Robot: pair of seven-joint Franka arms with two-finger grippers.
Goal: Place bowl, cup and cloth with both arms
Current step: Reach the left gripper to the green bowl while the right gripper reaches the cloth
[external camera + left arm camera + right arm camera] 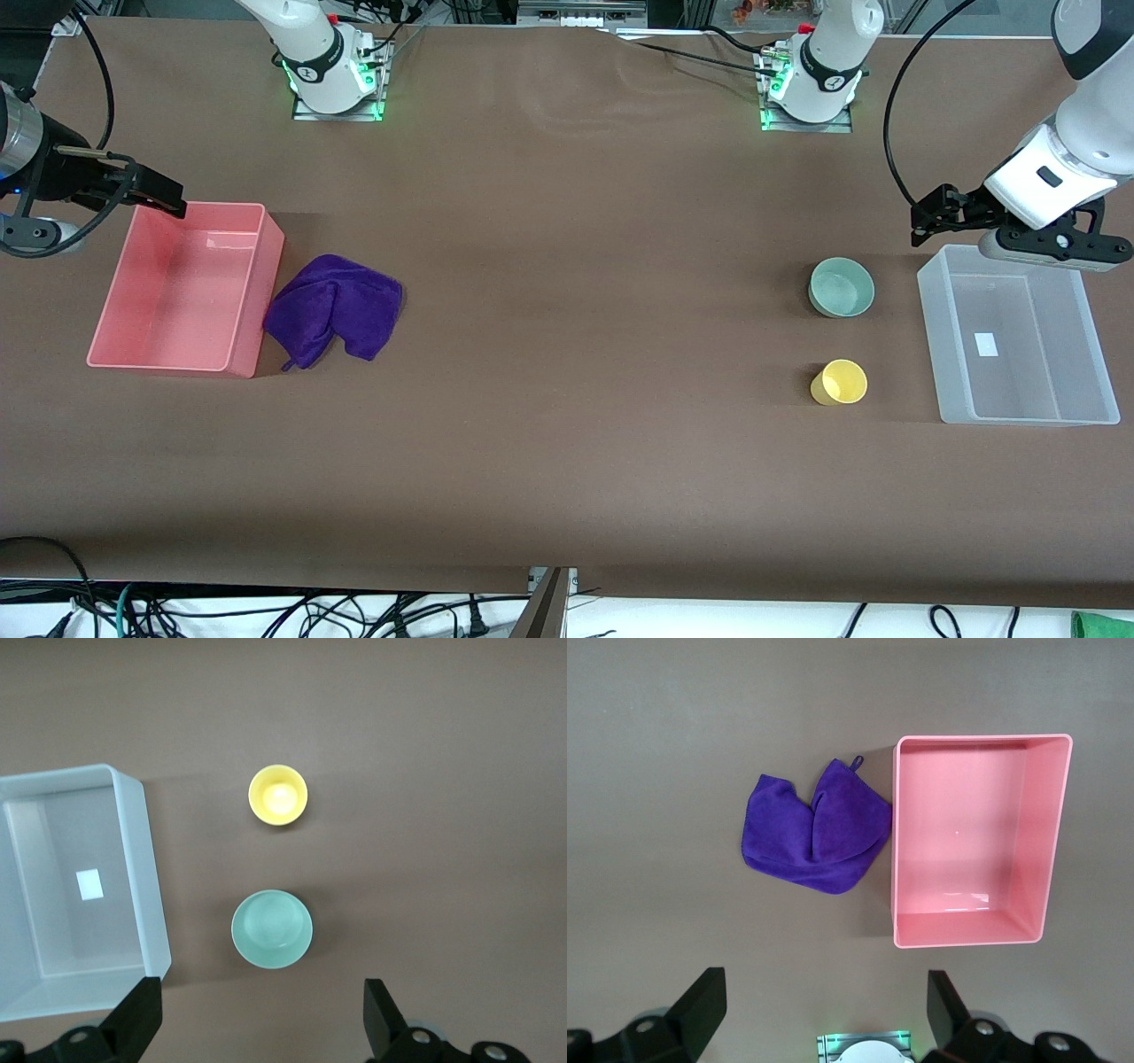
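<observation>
On the brown worktop (pixel 567 443), my pink bin (pixel 182 292) has the cloth (pixel 335 306) touching its side at 3 o'clock. Beside the clear bin (pixel 1019 337), the bowl (pixel 842 286) sits at 12 o'clock of the cup (pixel 840 382). My left claw (pixel 930 217) and right claw (pixel 164 199) hang released above their bins.

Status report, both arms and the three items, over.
Left gripper and right gripper open, empty, raised. Bowl, cup, cloth on table, untouched. Nothing in the way.

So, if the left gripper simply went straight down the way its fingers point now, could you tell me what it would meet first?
Probably bare table. The left gripper, open, frames a strip of tabletop just short of the bowl, with the clear bin off to one side. Depth is unclear, so it might clip the bowl's rim.
</observation>
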